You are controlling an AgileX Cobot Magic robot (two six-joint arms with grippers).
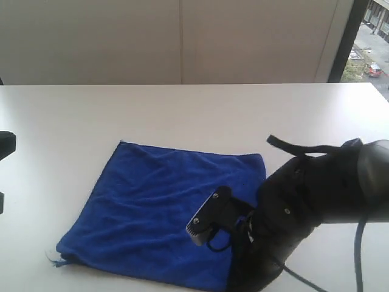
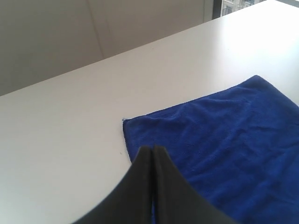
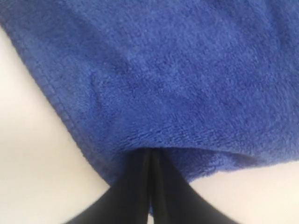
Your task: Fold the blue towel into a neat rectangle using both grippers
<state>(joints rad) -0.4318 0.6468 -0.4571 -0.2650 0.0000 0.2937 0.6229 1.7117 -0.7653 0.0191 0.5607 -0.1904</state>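
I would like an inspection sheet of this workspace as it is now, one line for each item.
Surface: white table, smooth.
Job's things: blue towel lies flat, lightly wrinkled.
Clutter: nothing seen.
Grippers: left gripper shut, raised well above the table; right gripper shut at a towel corner, grip unclear.
Cables: black cable hangs by the right arm.
Surroundings: pale wall; window with street outside.

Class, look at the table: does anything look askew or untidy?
The blue towel lies skewed to the far edge of the table, its surface lightly wrinkled, and a small loop pokes out at its near left corner. Nothing spilled or damaged.
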